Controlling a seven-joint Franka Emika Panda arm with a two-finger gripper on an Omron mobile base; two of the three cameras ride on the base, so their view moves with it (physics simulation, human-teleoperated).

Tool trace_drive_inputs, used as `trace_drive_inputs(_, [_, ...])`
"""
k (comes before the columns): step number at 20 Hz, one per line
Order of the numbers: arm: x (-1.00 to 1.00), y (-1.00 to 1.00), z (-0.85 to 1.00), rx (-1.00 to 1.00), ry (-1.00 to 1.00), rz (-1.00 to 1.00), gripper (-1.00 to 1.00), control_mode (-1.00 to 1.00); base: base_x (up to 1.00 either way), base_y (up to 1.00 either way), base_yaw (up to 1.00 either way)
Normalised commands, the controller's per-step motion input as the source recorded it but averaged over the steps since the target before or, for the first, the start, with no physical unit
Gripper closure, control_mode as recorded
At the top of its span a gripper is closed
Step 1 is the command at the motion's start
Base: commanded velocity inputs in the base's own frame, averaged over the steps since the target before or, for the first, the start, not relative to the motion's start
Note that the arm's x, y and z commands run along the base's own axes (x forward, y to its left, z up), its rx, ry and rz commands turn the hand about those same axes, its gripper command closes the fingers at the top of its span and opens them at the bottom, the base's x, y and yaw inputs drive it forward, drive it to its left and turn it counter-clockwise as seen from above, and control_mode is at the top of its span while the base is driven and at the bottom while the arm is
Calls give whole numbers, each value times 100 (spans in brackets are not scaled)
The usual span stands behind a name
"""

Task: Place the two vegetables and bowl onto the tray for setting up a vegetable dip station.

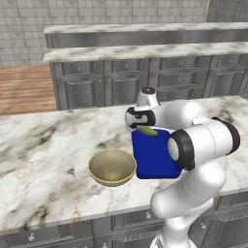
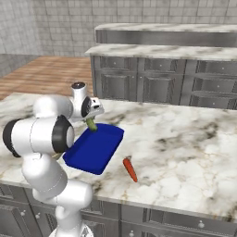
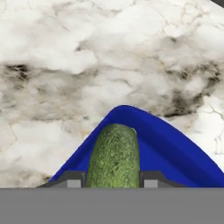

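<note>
From my seat, the nearest thing on the table [image 1: 43, 145] was the bowl [image 1: 112, 167], which stood upright near the front edge, just beside the tray [image 1: 154, 156] on its left side and not on it. On the other side of the tray the carrot [image 2: 130, 169] lay flat on the marble, near the tray but apart from it. So I judged that two of the three things were not yet placed.

Further in, the pincer [image 3: 113, 181] held the cucumber [image 3: 114, 155] between its two fingers [image 3: 72, 179], closed on it from both sides. In the hand view the cucumber pointed forward over the blue tray, near one rounded corner. In the base views the cucumber hung above the far end of the tray. I could not tell if it touched the floor of the tray or was a little above it.

The step in hand, as I judged it, was to put down the first vegetable. The next move called for lowering the hand until the cucumber rested inside the rim, more toward the middle than the corner, and then opening the fingers. It is round and may roll, so I would release it low. After this the carrot and the bowl would remain, and the bowl needs much room on the tray.
</note>
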Motion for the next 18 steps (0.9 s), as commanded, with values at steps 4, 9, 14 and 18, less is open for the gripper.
trace_drive_inputs(4, [-4, -45, 0, 0, 1, 26, 100, -100, 0, 0, 0])
trace_drive_inputs(9, [0, -29, -7, 0, 3, 25, 100, -100, 0, 0, 0])
trace_drive_inputs(14, [0, -16, -14, -1, 1, 19, 100, -100, 0, 0, 0])
trace_drive_inputs(18, [0, -4, -18, -2, 0, 13, 100, -100, 0, 0, 0])
